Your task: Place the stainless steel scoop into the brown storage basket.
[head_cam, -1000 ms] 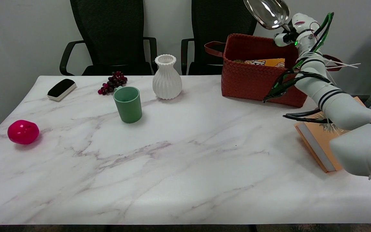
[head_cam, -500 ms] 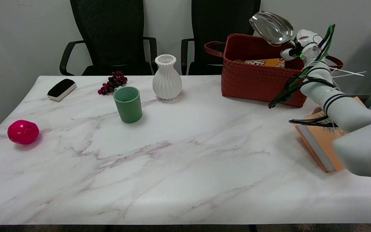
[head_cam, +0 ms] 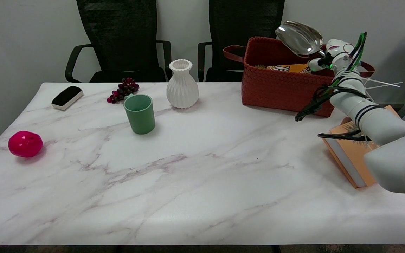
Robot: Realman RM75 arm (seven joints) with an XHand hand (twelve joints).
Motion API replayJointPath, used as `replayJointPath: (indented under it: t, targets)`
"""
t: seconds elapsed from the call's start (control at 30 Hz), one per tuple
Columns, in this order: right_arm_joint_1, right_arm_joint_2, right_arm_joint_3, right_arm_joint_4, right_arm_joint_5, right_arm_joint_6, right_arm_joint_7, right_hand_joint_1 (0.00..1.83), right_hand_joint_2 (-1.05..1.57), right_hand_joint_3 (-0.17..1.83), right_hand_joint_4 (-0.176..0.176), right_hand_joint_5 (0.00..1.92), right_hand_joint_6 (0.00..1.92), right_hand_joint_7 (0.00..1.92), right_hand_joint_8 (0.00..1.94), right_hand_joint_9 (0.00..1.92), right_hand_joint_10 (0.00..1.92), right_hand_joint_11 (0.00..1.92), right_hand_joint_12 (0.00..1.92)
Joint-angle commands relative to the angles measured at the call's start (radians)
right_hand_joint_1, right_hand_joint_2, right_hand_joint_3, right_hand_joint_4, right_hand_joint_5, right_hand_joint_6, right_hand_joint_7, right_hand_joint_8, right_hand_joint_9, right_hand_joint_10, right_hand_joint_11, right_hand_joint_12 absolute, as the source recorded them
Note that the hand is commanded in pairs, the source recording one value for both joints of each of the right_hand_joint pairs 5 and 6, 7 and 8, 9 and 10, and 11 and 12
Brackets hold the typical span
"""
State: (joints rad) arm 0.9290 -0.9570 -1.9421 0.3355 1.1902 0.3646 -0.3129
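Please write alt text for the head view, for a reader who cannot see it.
The robot's right hand holds a shiny steel scoop in the air above a brown woven basket at the far right of a marble table. A green cup, white vase and grapes stand further left.

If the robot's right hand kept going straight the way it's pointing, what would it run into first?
Probably the brown basket. The right hand, holding the steel scoop, points up-left over the basket's open top, where a yellow box lies. Depth is hard to judge from one view.
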Motion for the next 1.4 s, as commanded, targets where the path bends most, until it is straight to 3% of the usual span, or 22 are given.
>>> replayJointPath:
  t: [0.03,0.23,0.43,0.5,0.63,0.73,0.8,0.87,0.93,0.97,1.0,1.4]
  targets:
    - [-0.011,0.004,-0.007,0.024,0.001,0.007,-0.007,0.75,0.84,0.51,0.0,1.92,1.92,1.92,1.92,1.92,1.92,1.92,1.92]
    - [-0.012,0.001,-0.002,0.029,0.001,0.009,-0.007,0.73,0.69,0.4,0.0,1.82,1.82,1.92,1.92,1.89,1.89,1.92,1.92]
    - [-0.013,0.0,-0.002,0.031,0.001,0.009,-0.002,0.68,0.6,0.26,0.0,1.51,1.51,1.85,1.85,1.47,1.47,1.86,1.86]
    - [-0.013,0.0,-0.002,0.036,0.001,0.009,0.0,0.67,0.59,0.22,0.0,1.34,1.34,1.71,1.71,1.21,1.21,1.65,1.65]
    - [-0.014,-0.002,-0.002,0.04,0.001,0.009,0.0,0.65,0.54,0.15,0.0,0.7,0.7,1.36,1.36,0.61,0.61,1.11,1.11]
    - [-0.014,-0.002,0.001,0.04,0.001,0.009,0.001,0.64,0.49,0.08,0.0,0.52,0.52,1.09,1.09,0.46,0.46,0.6,0.6]
    - [-0.014,-0.003,0.001,0.04,0.002,0.009,0.002,0.63,0.48,0.02,0.0,0.39,0.39,0.78,0.78,0.36,0.36,0.39,0.39]
    - [-0.015,-0.004,0.001,0.04,0.008,0.009,0.003,0.61,0.45,-0.06,0.0,0.23,0.23,0.49,0.49,0.02,0.02,0.14,0.14]
    - [-0.023,-0.004,0.001,0.05,0.029,0.01,0.003,0.59,0.44,-0.15,0.0,0.07,0.07,0.27,0.27,0.0,0.0,0.01,0.01]
    - [-0.026,-0.004,0.001,0.054,0.038,0.014,0.003,0.58,0.44,-0.17,0.0,0.01,0.01,0.05,0.05,0.0,0.0,0.0,0.0]
    - [-0.034,-0.002,0.001,0.066,0.052,0.02,0.004,0.57,0.43,-0.17,0.0,0.0,0.0,0.0,0.0,0.0,0.0,0.0,0.0]
    - [-0.195,0.065,0.004,0.369,0.085,0.137,0.121,0.52,0.45,-0.17,0.0,0.0,0.0,0.0,0.0,0.0,0.0,0.0,0.0]
